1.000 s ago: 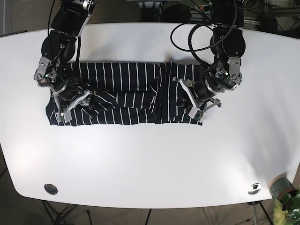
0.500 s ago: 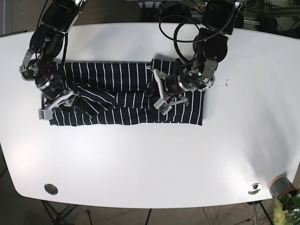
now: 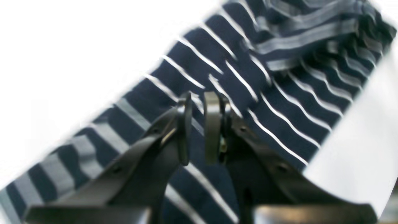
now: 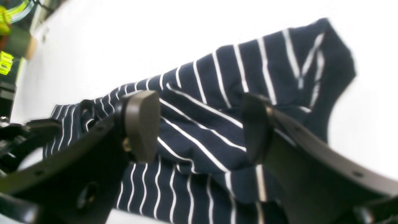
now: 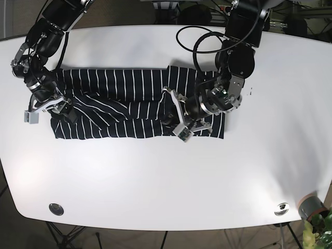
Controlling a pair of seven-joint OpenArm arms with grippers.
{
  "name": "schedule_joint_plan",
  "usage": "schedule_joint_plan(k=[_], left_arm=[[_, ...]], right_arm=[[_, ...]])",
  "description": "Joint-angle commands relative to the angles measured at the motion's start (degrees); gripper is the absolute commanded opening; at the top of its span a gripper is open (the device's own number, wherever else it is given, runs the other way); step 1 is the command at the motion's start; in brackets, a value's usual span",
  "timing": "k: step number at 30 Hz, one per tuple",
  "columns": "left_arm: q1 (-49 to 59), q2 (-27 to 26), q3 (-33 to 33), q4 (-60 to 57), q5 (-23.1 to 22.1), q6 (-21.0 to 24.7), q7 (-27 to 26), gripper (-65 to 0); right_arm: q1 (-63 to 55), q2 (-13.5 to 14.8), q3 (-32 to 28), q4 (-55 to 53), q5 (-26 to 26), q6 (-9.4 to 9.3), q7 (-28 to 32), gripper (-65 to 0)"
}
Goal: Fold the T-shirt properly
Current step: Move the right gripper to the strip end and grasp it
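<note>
A navy T-shirt (image 5: 129, 104) with thin white stripes lies folded into a long band across the white table (image 5: 166, 176). My left gripper (image 5: 181, 129) is low over the band's front edge, right of centre. In the left wrist view its fingers (image 3: 213, 124) stand almost together above the striped cloth (image 3: 279, 102), and I see nothing held between them. My right gripper (image 5: 47, 111) is at the shirt's left end. In the right wrist view it (image 4: 199, 127) is wide open, its fingers (image 4: 141, 124) straddling the cloth (image 4: 217, 93).
A grey cup (image 5: 311, 206) with a green plant stands at the table's front right corner. Two metal grommets (image 5: 56, 209) (image 5: 281, 208) sit near the front edge. Black cables (image 5: 199, 46) hang behind the left arm.
My left gripper has moved from the shirt's right end toward its middle, then down to the front edge. My right arm has swung outward to the shirt's left end.
</note>
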Motion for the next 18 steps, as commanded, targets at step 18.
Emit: schedule_joint_plan(k=[18], left_arm=[[6.68, -0.19, -23.42, 4.02, -0.69, -12.20, 4.28, -54.9]], right_arm=[[4.21, 4.96, 5.78, -14.44, 1.31, -3.94, 1.12, -8.1]])
